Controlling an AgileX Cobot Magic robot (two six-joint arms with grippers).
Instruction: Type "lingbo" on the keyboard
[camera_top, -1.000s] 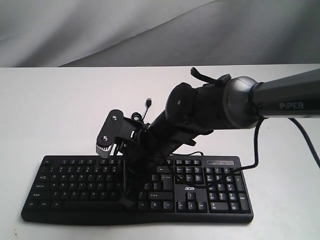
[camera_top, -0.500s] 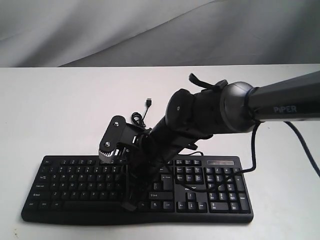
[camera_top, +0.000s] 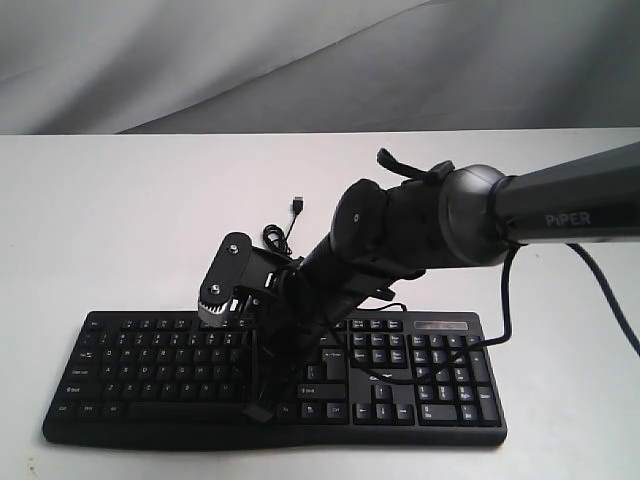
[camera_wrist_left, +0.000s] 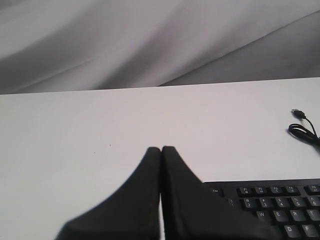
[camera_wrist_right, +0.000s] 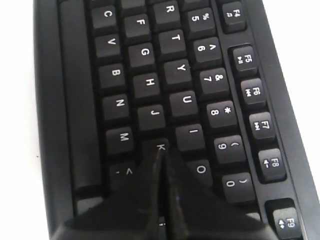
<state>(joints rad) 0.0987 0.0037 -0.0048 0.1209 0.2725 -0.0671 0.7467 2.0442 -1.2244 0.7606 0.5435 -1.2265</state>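
The black keyboard (camera_top: 150, 360) lies along the table's near edge, its acer logo beside the number pad. My right gripper (camera_top: 258, 408) reaches across it from the right and points steeply down, shut with nothing in it. In the right wrist view its joined tips (camera_wrist_right: 161, 150) sit at the K key (camera_wrist_right: 161, 146), with the I and O keys alongside. Whether the tips press the key cannot be told. My left gripper (camera_wrist_left: 161, 148) is shut and empty, well above the bare table beside the Esc corner of the keyboard (camera_wrist_left: 280, 205). It is out of the exterior view.
The keyboard's thin USB cable (camera_top: 280, 235) lies coiled behind it, its plug (camera_top: 297, 204) loose on the white table (camera_top: 100, 220). The right arm's own black cable (camera_top: 505, 300) hangs over the number pad. A grey cloth backdrop (camera_top: 300, 60) closes the far side.
The right arm dipped and its gripper tip slid slightly down and right over the keys about a second ago. It has barely moved for the last half second.
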